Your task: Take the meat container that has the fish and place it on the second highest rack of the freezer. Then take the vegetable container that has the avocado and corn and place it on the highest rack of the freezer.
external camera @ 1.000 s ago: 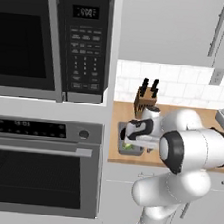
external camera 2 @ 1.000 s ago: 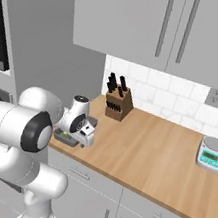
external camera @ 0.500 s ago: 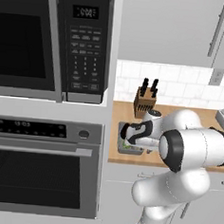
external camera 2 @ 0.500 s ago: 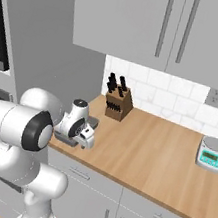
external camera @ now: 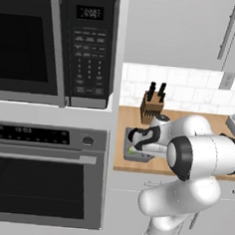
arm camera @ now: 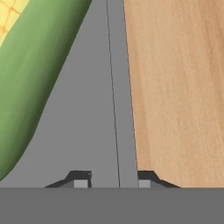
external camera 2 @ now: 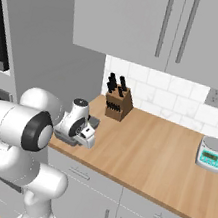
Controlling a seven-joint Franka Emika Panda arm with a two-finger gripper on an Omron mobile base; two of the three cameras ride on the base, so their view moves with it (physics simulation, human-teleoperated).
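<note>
The vegetable container (external camera: 129, 144) is a grey tray at the counter's left end, beside the oven column. It also shows behind the hand (external camera 2: 94, 123). My gripper (external camera: 138, 149) (external camera 2: 83, 140) reaches down onto its near edge. In the hand view the gripper (arm camera: 113, 181) has one tip on each side of the tray's wall (arm camera: 120, 87), closed against it. The corn (arm camera: 35, 65), green husk with yellow kernels, lies inside the tray to the left of the wall. The freezer, the meat container with the fish and the avocado are out of view.
A knife block (external camera: 151, 104) (external camera 2: 116, 101) stands just behind the tray by the tiled wall. A kitchen scale (external camera 2: 211, 153) sits far right on the wooden counter (arm camera: 175, 87). The microwave (external camera: 55, 44) and wall oven (external camera: 40, 178) rise to the left, with cabinets overhead.
The fingers have closed from wide open onto the tray's wall. The hand has settled slightly lower over the tray's edge. The tray has not moved.
</note>
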